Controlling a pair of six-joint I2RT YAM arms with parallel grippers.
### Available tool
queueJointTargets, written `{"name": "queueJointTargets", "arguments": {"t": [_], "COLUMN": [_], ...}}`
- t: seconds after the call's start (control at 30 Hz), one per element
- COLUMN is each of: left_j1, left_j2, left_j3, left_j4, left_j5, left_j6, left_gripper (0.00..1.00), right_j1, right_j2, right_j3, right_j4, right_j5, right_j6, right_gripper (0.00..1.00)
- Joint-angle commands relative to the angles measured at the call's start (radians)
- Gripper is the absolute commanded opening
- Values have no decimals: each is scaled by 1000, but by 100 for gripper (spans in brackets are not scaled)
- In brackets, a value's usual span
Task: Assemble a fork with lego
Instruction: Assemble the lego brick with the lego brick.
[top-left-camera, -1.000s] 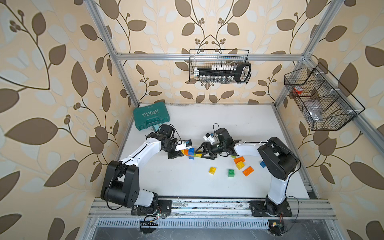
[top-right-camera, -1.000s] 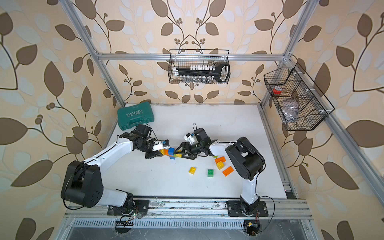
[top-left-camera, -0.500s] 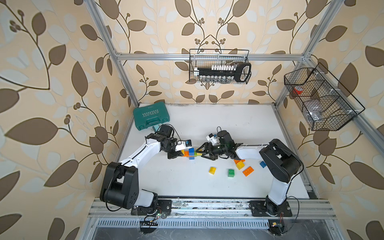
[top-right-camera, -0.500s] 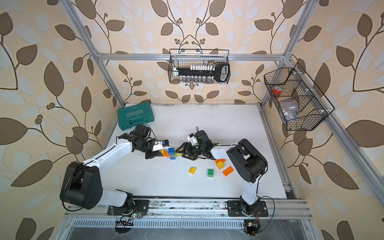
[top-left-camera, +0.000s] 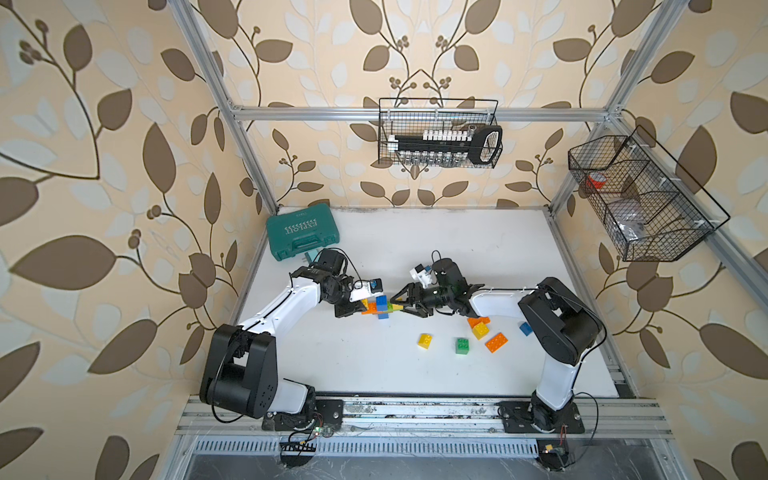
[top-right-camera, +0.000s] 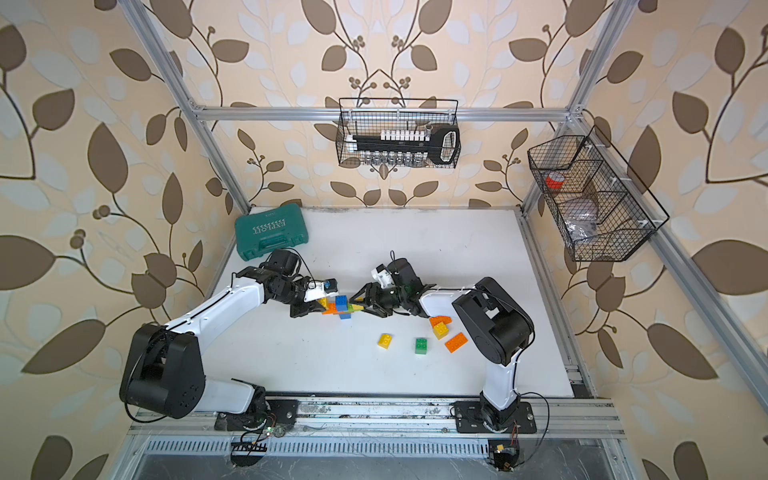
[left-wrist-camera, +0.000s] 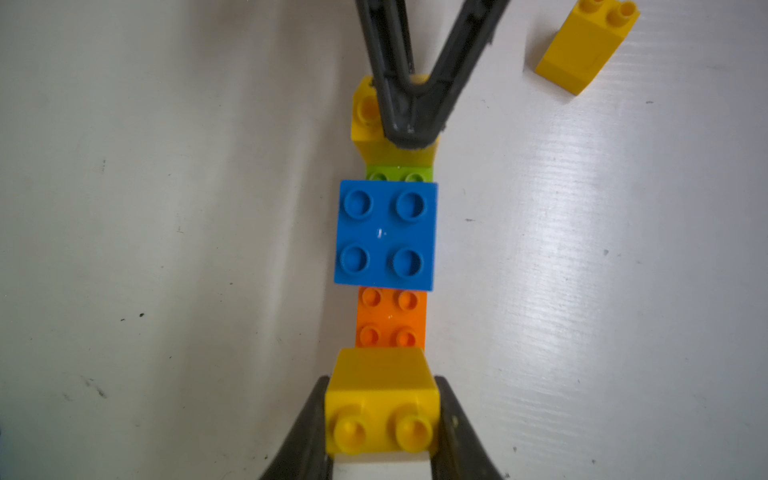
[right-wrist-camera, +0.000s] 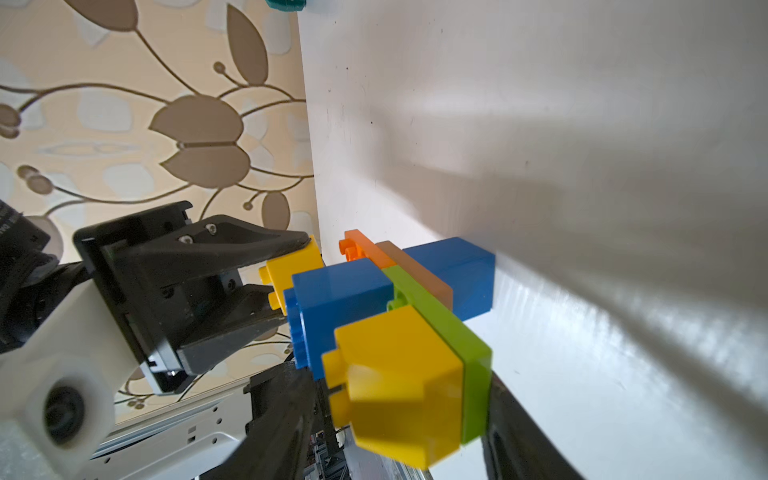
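Joining step: your left gripper (left-wrist-camera: 382, 386) clamps the lego row (left-wrist-camera: 384, 237) by one yellow end — right gripper (right-wrist-camera: 397, 380) straddles the other, grip unclear — next, press it square.

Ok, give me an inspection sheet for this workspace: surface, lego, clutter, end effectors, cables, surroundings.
Surface: white table, dark scuffs.
Job's things: brick assembly between both arms; loose yellow brick, green brick, four more near the right arm.
Clutter: teal tool case, far left corner.
End effectors: left end effector shut on the assembly's yellow end; right end effector straddling the other end, contact unclear.
Cables: black cable looping over each wrist.
Surroundings: leaf wallpaper, back wire basket, right wire basket.
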Motion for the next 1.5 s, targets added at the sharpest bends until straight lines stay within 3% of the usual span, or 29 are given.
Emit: {"name": "queueJointTargets", "arguments": {"t": [0.0,0.5,0.7,1.47], "left_j1": [12,21,48,18], "left_j2": [-33,-54,-65,34], "left_j3": [-7,-18,-34,-8], "left_j4": [-5,-11,-53,-8], "left_j5": [39,26,16,54], "left_j6": [-9,-6,58,81], "left_gripper": [0,0,0,0], "right_j1": [2,-10,-13,-22], "right_j2": [28,52,52,91], "right_j3": [35,43,47,60], "right_j4": [-27,-28,-28,-9], "right_j5": [-24,-51,-58,-82], "right_j6": [-28,-28,-27,-17], "right_gripper": [59,53,53,51]}}
